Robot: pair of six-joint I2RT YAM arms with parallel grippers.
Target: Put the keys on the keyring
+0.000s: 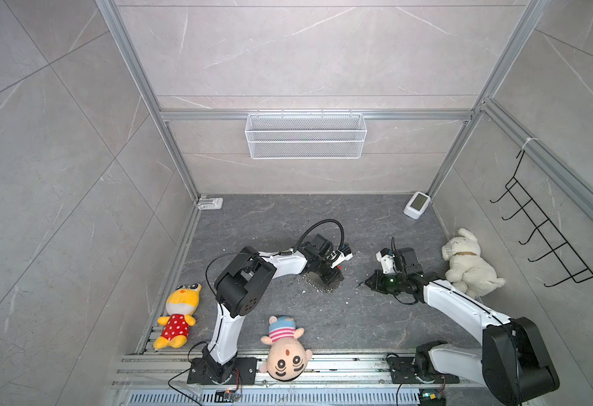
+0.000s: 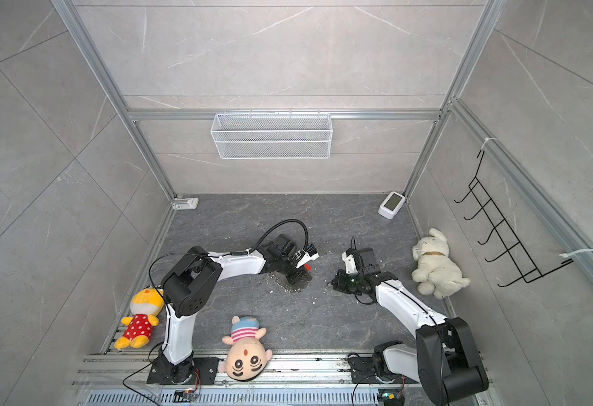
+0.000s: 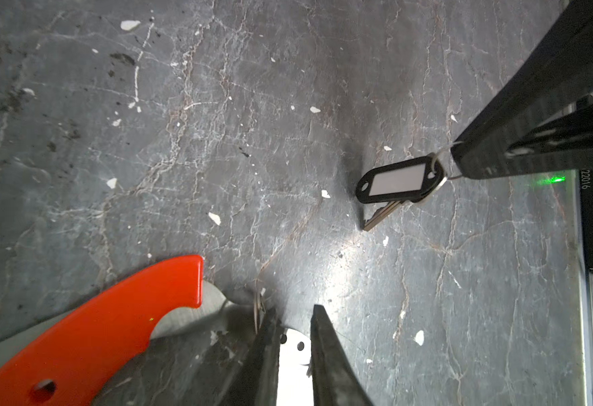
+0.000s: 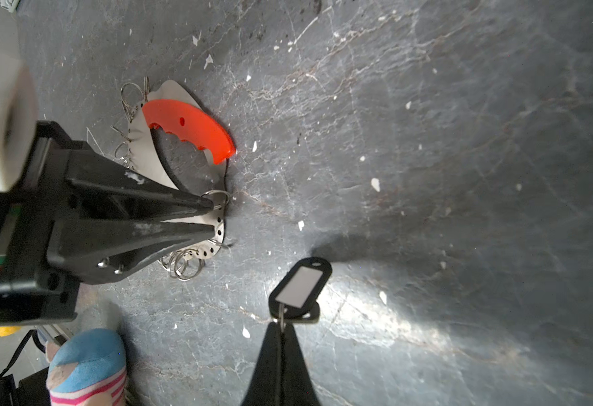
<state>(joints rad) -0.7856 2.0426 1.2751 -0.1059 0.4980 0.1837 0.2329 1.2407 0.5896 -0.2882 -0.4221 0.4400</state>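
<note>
Currently aligning: left gripper [image 4: 213, 218], centre-left, open over red-segmented perforated steel oval keyring [image 4: 189, 128]; right gripper [image 4: 281, 327], lower centre, fully closed on ring of black-tagged steel keys [image 4: 300, 284]. Next, probably: carry keys across, precisely.

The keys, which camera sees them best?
The left wrist view: the keys show their black tag and metal blade, dangling from the right gripper. The right wrist view shows the tag close up but hides the blade. In both top views they are only a tiny dark speck.

On the table [image 1: 270, 225]: white plush dog [image 1: 467, 263] at right edge; yellow plush in red dotted dress [image 1: 177, 316] at left edge; striped-cap doll [image 1: 284, 348] at front edge; small screened device [image 1: 417, 204] in back-right corner.
</note>
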